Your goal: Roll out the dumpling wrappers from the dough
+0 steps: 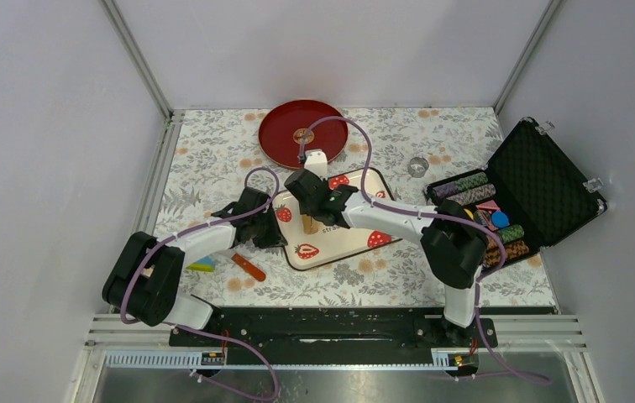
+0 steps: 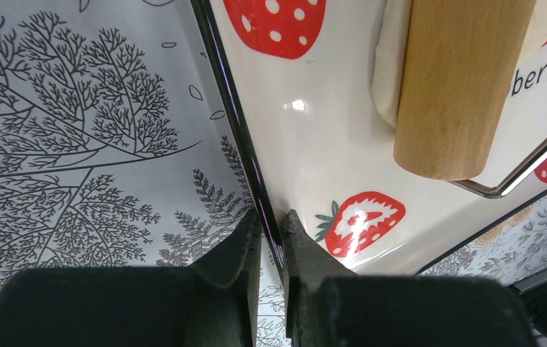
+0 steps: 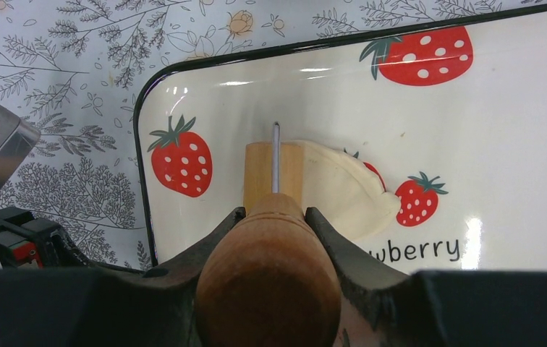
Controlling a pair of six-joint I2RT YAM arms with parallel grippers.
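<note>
Pin (image 3: 269, 289) over dough wrapper (image 3: 343, 191) on tray (image 3: 256, 101); plate (image 1: 280, 138), case (image 1: 541, 180) nr.

Two arms (image 1: 201, 242): white link shells (image 1: 394, 220), bulky black joint housings (image 1: 453, 248). Lilac cable (image 1: 368, 159) loops along each. Left gripper (image 2: 270, 220): matte black wedge fingers (image 2: 231, 264). Black base rail (image 1: 322, 332).

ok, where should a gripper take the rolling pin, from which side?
By the rounded handle, end-on along its axis, fingers either side, as the right gripper holds it. The barrel lies flat on the dough and should stay free to roll.
</note>
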